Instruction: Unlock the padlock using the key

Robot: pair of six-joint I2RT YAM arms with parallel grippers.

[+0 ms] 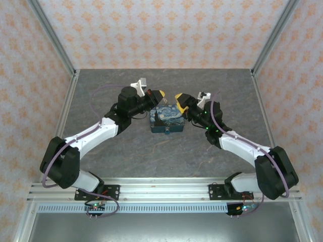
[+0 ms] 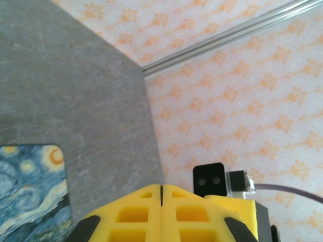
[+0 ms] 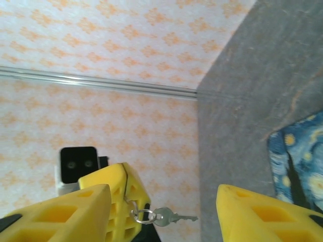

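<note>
A small silver key [image 3: 174, 218] hangs on a ring [image 3: 144, 217] that comes out of the slit between my left gripper's shut yellow fingers [image 3: 123, 201]. It hangs just short of my right gripper [image 3: 164, 194], which is open, its fingers wide apart and touching nothing. From above, my left gripper [image 1: 159, 94] and right gripper [image 1: 180, 98] face each other with a gap between their tips above the far edge of the starry-print box [image 1: 166, 120]. A small dark bit [image 1: 166, 133] at the box's near side may be the padlock; it is too small to tell. In the left wrist view my left gripper [image 2: 161, 187] is shut.
The box lies mid-table on the grey mat [image 1: 116, 151]. Patterned walls with metal corner posts [image 1: 53, 38] enclose the back and sides. The right wrist's black camera [image 2: 209, 179] sits just beyond my left fingertips.
</note>
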